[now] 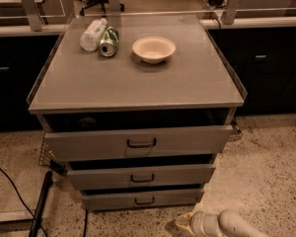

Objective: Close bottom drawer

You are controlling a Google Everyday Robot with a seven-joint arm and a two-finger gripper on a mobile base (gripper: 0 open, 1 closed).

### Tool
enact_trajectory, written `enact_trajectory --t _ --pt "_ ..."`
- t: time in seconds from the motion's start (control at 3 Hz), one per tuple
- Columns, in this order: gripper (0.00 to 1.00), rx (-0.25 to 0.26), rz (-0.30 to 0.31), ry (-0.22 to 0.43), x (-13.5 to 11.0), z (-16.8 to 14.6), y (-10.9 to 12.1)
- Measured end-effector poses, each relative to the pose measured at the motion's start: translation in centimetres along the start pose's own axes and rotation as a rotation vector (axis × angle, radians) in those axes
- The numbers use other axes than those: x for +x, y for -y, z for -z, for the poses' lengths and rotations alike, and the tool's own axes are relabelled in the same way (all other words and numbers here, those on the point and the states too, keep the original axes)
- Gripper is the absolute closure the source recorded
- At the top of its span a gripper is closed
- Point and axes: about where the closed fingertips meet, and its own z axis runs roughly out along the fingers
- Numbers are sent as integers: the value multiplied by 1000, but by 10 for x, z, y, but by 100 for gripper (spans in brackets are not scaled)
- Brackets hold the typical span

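The bottom drawer [143, 199] is the lowest, narrowest grey front of the cabinet, with a small dark loop handle [144, 200]. It stands slightly pulled out, with a dark gap above it. My gripper [183, 223] is low at the bottom edge of the view, just in front of and below the drawer's right end, a little apart from it. The white arm [232, 225] comes in from the lower right.
The middle drawer [140, 176] and top drawer [138, 141] are also pulled out. On the cabinet top [138, 83] lie a plastic bottle [92, 34], a green can [109, 41] and a white bowl [154, 49]. A black cable [39, 201] runs over the floor at left.
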Motion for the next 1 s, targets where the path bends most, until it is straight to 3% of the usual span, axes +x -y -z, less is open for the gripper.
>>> enact_trajectory --t 0.33,0.67,1.0 --pt "100 0 1 1 0 0 0" --pt "100 -44 -42 -9 -7 3 1" --pt "100 -125 -119 -51 -20 19 -7"
